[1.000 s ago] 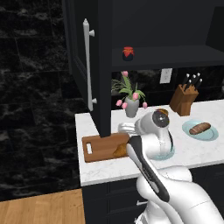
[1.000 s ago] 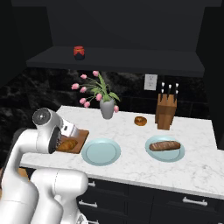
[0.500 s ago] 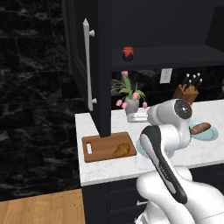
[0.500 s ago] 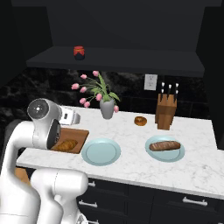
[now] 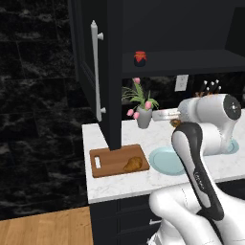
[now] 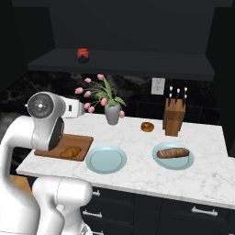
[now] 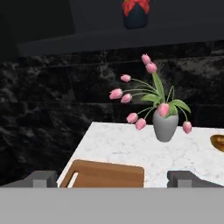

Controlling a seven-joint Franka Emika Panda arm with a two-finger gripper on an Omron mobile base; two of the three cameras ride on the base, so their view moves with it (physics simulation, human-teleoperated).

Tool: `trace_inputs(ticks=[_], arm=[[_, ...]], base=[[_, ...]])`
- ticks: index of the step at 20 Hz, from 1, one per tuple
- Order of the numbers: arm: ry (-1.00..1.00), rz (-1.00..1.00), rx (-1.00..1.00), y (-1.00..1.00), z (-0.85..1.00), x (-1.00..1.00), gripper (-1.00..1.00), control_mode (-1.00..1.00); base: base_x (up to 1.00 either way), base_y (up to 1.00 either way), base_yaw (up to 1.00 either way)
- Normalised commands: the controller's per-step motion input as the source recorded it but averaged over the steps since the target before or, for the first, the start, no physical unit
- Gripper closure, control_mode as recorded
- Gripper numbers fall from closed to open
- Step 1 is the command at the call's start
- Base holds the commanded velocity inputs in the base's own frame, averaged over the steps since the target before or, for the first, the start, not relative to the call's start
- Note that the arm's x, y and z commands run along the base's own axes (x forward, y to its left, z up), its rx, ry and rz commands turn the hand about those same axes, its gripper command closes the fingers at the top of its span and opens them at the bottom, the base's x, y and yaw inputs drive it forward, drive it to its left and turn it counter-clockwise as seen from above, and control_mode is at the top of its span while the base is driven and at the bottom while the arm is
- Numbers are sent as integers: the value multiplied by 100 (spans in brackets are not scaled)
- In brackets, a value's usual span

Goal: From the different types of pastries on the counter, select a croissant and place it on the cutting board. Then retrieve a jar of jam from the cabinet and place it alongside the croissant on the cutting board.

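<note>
Hand view: table edge, board, flowers, jar overhead.
Hand (image 7: 112, 178) open, fingertips (image 7: 41, 178) wide apart at bottom. Cutting board (image 7: 107, 174) near, on white table (image 7: 127, 146). Grey vase of pink tulips (image 7: 165, 124) farther right. Red jar of jam (image 7: 135, 11) on dark shelf (image 7: 87, 39) above.

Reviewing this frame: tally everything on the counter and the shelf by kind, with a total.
Pastries: 3 (croissant, ring, loaf)
Plates: 2
Cutting board: 1
Vase of tulips: 1
Knife block: 1
Jam jar: 1
Total: 9
</note>
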Motion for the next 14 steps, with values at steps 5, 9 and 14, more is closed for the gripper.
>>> trace_inputs(ticks=[5,9,14], arm=[[-20,7,-5,-2,57,-33,-100,-100],[-6,1,-1,-5,60,-9,-100,-100],[0,0,0,-3,63,-3,-100,-100]], base=[[0,0,0],[0,0,0],[0,0,0]])
